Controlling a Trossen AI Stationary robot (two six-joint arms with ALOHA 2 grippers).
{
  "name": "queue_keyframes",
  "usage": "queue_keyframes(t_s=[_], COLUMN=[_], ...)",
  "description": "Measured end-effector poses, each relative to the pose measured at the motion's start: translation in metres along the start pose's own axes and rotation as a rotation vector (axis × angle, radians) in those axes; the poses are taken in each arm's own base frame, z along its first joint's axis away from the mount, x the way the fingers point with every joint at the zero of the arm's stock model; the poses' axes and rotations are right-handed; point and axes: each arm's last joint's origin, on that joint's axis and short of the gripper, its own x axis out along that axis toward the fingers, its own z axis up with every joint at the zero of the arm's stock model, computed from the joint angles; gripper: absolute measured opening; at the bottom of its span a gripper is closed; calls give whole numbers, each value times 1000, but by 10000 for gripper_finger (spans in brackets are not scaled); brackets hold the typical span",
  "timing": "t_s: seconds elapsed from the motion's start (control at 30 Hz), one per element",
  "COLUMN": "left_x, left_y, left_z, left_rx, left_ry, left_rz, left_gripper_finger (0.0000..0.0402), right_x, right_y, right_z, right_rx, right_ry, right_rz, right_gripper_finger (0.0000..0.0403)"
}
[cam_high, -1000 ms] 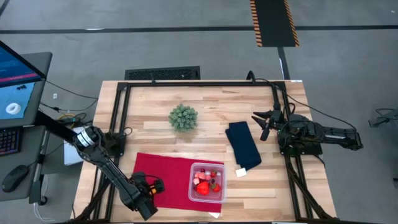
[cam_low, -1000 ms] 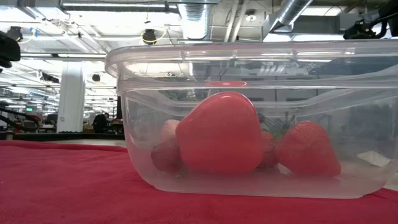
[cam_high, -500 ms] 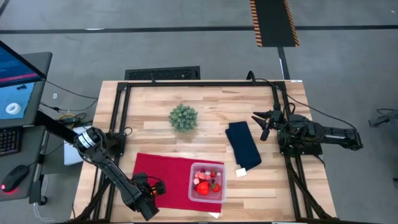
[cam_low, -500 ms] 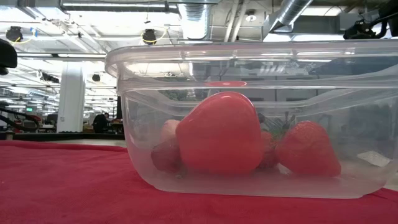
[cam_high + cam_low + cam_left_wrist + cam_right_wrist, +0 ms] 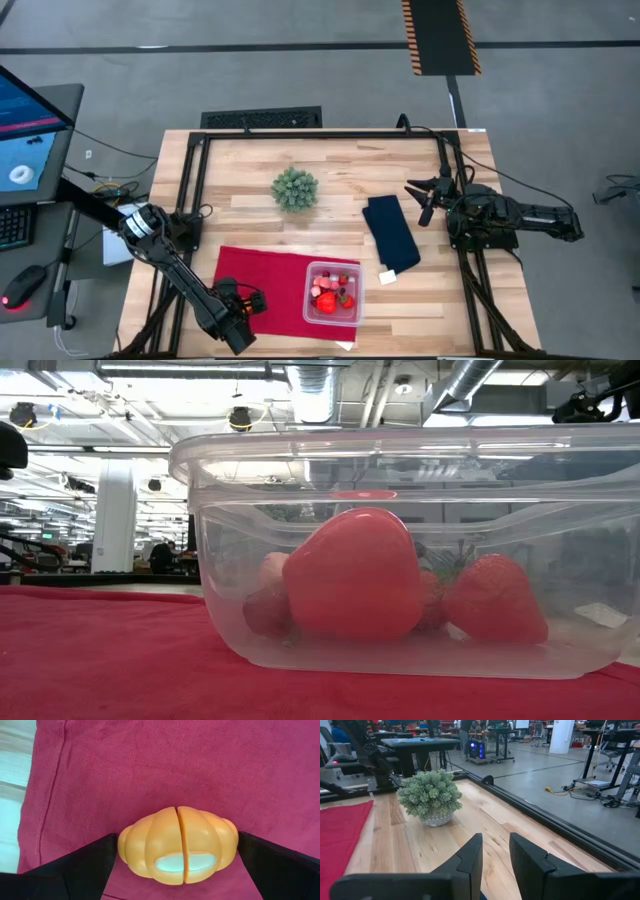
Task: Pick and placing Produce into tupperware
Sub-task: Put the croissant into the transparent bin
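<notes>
The tupperware (image 5: 332, 292) is a clear square container that stands on the red cloth (image 5: 265, 280) near the table's near edge. The low view shows red produce lying inside the tupperware (image 5: 420, 470): a large red toy (image 5: 350, 575), a strawberry (image 5: 495, 600) and smaller pieces behind them. My left gripper (image 5: 245, 299) is low over the cloth, left of the container, open around the orange oval toy (image 5: 177, 845). The toy is ribbed, with a seam down its middle. My right gripper (image 5: 418, 200) waits at the table's right side, mostly shut and holding nothing. My left gripper has the orange oval toy between its two fingers, one on the left end (image 5: 124, 845) and one on the right end (image 5: 232, 839). The toy's long side spans the gap between the fingers. It sits over the red cloth (image 5: 200, 765); whether it is lifted clear I cannot tell.
A green bushy ball (image 5: 295, 188) sits on the far middle of the wooden table (image 5: 250, 160). A folded dark blue cloth (image 5: 390, 232) lies right of centre, with a small white tag (image 5: 387, 277) at its near end. A black frame runs along the table's edges.
My left gripper has shifted slightly toward the table's left edge. The tupperware and the produce inside it have stayed where they were.
</notes>
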Motion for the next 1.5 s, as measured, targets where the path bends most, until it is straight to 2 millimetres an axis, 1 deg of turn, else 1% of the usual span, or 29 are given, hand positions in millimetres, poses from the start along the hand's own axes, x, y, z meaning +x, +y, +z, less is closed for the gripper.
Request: queue_keyframes(t_s=[0.37, 0.63, 0.93, 1.5], left_x=[0, 0, 0, -3], left_y=[-1, -1, -1, -1], left_z=[-1, -1, -2, -1], left_rx=[-5, -4, -5, -5], left_ry=[13, 13, 15, 6], left_rz=[-5, -5, 0, 2], left_gripper_finger=[355, 363, 351, 348], right_x=[0, 0, 0, 0], right_y=[0, 0, 0, 0], right_z=[0, 0, 0, 0], right_rx=[0, 0, 0, 0], right_ry=[0, 0, 0, 0], right_rz=[0, 0, 0, 0], right_gripper_finger=[120, 120, 120, 120])
